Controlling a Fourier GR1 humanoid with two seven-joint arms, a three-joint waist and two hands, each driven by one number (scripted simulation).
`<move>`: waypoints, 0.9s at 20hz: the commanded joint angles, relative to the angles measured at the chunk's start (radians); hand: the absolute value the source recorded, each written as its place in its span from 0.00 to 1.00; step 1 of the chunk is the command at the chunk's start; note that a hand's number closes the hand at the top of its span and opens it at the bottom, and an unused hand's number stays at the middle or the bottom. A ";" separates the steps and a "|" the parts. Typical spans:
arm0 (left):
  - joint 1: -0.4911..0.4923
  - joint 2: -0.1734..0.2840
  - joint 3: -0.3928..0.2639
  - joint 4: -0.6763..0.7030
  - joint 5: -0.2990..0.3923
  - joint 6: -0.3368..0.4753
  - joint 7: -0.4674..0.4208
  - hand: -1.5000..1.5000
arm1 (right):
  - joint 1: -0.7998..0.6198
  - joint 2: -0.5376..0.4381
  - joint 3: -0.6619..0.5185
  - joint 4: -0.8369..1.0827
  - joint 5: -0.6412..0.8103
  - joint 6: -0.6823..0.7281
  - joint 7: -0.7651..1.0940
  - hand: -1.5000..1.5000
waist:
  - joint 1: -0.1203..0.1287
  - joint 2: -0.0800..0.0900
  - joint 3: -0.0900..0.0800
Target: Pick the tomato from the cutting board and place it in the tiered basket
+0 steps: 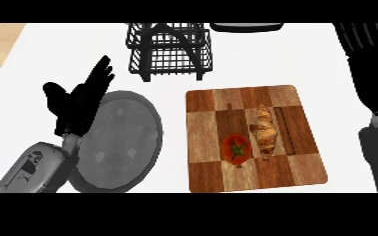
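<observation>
A red tomato (pixel 236 149) with a green stem lies on the checkered wooden cutting board (pixel 295 105), toward its lower left. The black wire tiered basket (pixel 170 50) stands at the back, beyond the board's far left corner. My left hand (pixel 77 102) rests open with fingers up at the left, over the rim of a grey plate and well apart from the tomato. My right hand (pixel 363 80) shows along the right edge, partly cut off, fingers straight and pointing up, holding nothing.
A croissant (pixel 264 130) lies right beside the tomato on the board. A large round grey plate (pixel 122 140) sits left of the board. A dark rounded object (pixel 247 26) is at the counter's back edge.
</observation>
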 commanded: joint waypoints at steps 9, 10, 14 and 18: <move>0.072 -0.084 -0.079 0.038 -0.046 -0.108 -0.188 0.50 | 0.136 0.409 0.300 0.261 0.376 -0.650 -0.096 0.00 | 0.076 -0.028 0.014; 0.075 -0.075 -0.066 0.080 -0.045 -0.136 -0.228 0.50 | 0.157 0.411 0.348 0.246 0.336 -0.710 -0.201 0.00 | 0.072 -0.026 0.015; 0.084 -0.080 -0.039 0.117 -0.057 -0.151 -0.258 0.50 | 0.117 0.415 0.503 0.312 0.424 -0.903 -0.304 0.00 | 0.052 -0.037 0.013; 0.141 -0.079 -0.022 0.176 -0.044 -0.202 -0.342 0.50 | 0.162 0.365 0.577 0.226 0.759 -0.901 0.022 0.00 | 0.017 -0.047 0.008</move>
